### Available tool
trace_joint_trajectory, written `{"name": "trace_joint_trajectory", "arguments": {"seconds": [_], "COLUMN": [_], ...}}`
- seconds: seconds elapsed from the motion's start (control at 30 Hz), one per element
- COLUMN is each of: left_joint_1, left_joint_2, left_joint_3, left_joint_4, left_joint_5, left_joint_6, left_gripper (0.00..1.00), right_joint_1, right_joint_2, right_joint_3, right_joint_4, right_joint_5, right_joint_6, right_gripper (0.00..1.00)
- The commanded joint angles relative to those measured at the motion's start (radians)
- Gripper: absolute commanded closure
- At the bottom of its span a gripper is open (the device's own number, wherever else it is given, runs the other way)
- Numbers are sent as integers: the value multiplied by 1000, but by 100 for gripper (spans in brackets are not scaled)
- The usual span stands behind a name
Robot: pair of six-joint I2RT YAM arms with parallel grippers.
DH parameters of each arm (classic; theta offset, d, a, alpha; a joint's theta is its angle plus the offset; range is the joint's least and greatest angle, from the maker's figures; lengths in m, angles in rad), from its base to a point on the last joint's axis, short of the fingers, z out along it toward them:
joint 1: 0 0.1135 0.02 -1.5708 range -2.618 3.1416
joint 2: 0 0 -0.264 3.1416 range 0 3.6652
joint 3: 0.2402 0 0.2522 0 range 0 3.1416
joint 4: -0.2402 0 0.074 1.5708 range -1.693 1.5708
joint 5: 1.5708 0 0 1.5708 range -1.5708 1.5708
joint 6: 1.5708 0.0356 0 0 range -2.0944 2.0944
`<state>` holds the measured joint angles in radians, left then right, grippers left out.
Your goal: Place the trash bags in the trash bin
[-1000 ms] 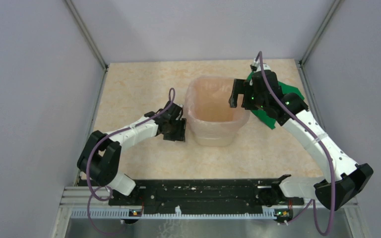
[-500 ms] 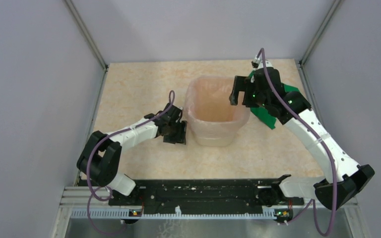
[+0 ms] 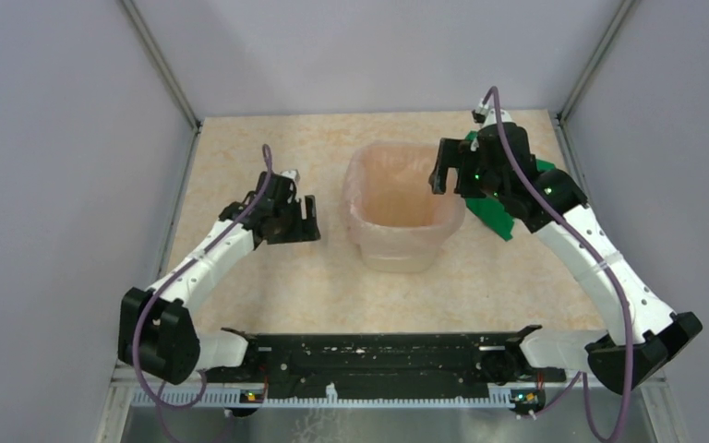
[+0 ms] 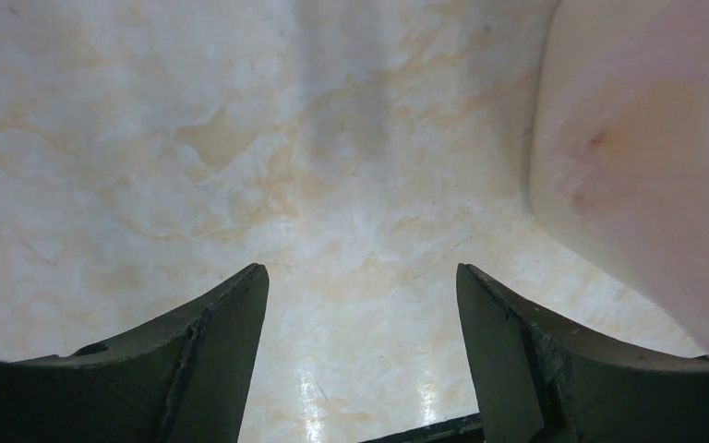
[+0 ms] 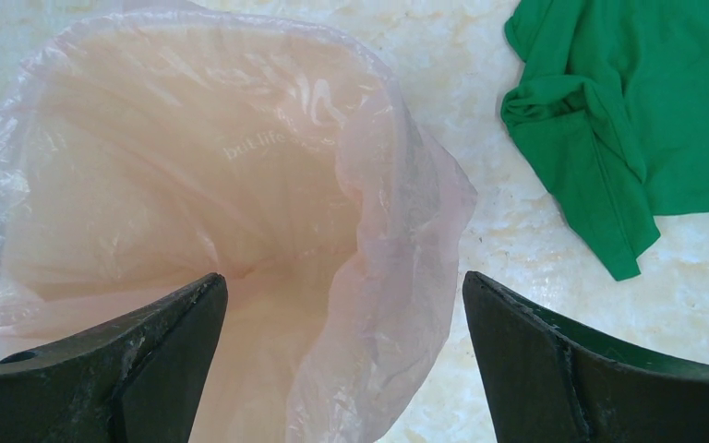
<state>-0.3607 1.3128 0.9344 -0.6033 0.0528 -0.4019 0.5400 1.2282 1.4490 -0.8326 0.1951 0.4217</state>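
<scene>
Left gripper [image 4: 360, 269] jaws wide, empty, beside the trash bin [image 3: 397, 258]; right gripper [image 5: 342, 277] jaws wide, empty, over the trash bags [image 5: 240, 185]

Pale-pink trash bag [image 5: 240, 185] gapes open — green cloth [image 5: 628, 120] beside it.

Table [image 3: 240, 157]: beige top with a marbled pattern, matt with some glare in the left wrist view, walled by grey panels on the left, far and right edges. Two items rest on it. The trash bin [image 3: 397, 251] stands upright about mid-surface, slightly right of centre, mouth up. A green cloth [image 3: 497, 220] lies crumpled and flat toward the far right corner, just right of the bin; the right wrist view shows a strip of bare surface between them.
</scene>
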Motion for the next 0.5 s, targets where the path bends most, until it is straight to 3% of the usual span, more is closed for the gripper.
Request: {"name": "trace_joint_trajectory", "arguments": {"seconds": [0.0, 0.13, 0.3, 0.47], "left_joint_1": [3, 3, 3, 4], "left_joint_2": [-119, -186, -223, -257], "left_joint_3": [130, 226, 339, 402], "left_joint_4": [-21, -15, -12, 22], "left_joint_5": [-31, -40, 47, 143], "left_joint_6": [41, 61, 109, 121], "left_gripper": [17, 13, 2, 2], "right_joint_1": [-1, -2, -2, -2], "right_joint_2": [-79, -132, -217, -316], "right_joint_3": [56, 50, 28, -25], "right_joint_4": [25, 44, 92, 156], "right_joint_5": [21, 34, 42, 39], "right_joint_6": [-18, -25, -26, -14], "right_gripper": [1, 1, 1, 1]}}
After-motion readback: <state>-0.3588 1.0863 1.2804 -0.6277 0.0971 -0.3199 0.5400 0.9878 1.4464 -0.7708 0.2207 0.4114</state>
